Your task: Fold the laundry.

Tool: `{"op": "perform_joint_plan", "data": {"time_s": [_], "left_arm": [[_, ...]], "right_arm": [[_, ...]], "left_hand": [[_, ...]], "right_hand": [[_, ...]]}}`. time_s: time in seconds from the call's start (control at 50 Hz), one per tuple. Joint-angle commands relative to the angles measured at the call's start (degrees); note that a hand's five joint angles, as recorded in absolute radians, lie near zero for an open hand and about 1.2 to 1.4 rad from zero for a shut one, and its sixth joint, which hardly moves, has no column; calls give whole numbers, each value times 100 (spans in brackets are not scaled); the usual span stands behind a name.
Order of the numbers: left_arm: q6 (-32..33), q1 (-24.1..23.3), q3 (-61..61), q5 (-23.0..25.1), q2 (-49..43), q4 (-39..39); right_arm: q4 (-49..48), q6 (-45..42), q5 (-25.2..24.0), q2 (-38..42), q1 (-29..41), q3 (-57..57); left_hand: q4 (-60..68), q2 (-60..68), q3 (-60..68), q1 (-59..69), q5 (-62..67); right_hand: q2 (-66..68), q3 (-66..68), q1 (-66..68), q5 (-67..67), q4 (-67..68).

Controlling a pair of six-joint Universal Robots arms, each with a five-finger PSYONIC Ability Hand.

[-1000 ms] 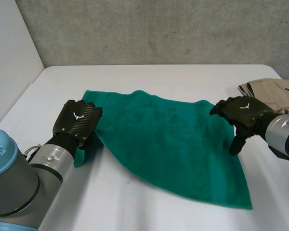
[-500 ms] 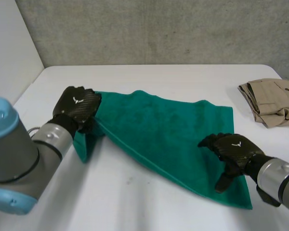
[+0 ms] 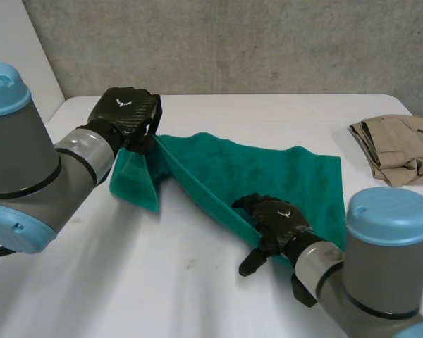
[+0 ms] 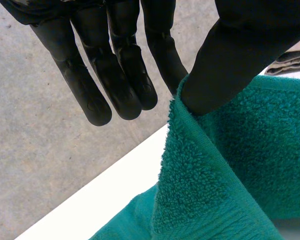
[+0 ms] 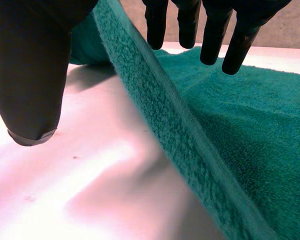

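Observation:
A green towel (image 3: 268,176) lies spread on the white table (image 3: 127,282). My left hand (image 3: 125,111) holds its near left corner up off the table, and the cloth hangs from it in a fold. In the left wrist view the towel (image 4: 240,150) is pinched between the thumb and the straight fingers (image 4: 115,75). My right hand (image 3: 278,220) is at the towel's near edge, around its middle, with its fingers straight. In the right wrist view the raised edge of the towel (image 5: 250,130) runs between the thumb (image 5: 30,75) and the fingers, which do not close on it.
A folded beige garment (image 3: 398,148) lies at the table's far right. A grey wall stands behind the table. Bare tabletop stretches in front of the towel and behind it.
My left hand has lifted the towel's left corner up and toward the back. My right hand has moved from the towel's right edge to the middle of its near edge.

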Motion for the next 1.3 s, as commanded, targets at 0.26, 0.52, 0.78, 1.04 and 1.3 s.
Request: {"op": "perform_joint_plan", "data": {"time_s": [0.26, 0.52, 0.78, 1.04, 1.3], "left_arm": [[-208, 279, -106, -9, 179, -28], [-199, 359, -676, 26, 127, -2], [-208, 341, -1591, 9, -225, 332], [-682, 350, -1978, -88, -357, 543], [-832, 218, -2294, -422, -251, 499]], "right_arm": [[-585, -1046, 482, 114, -1460, 753], [-576, -2059, -819, -749, -2728, 1318], [-6, -2446, -1576, -1057, -2754, 738], [188, -2429, -1559, -1241, -2763, 272], [179, -2350, -1532, -1241, -2746, 140]], "left_hand": [[1114, 1147, 1168, 1400, 1455], [1114, 1147, 1168, 1400, 1455], [-2196, -2163, -2142, -1910, -1855], [-4334, -4301, -4280, -4048, -3993], [-4923, -4890, -4869, -4636, -4581]], "right_hand": [[2784, 2808, 2873, 2646, 2704], [6750, 6775, 6840, 6612, 6670], [6750, 6775, 6840, 6612, 6670], [6750, 6775, 6840, 6612, 6670], [6750, 6775, 6840, 6612, 6670]]}}
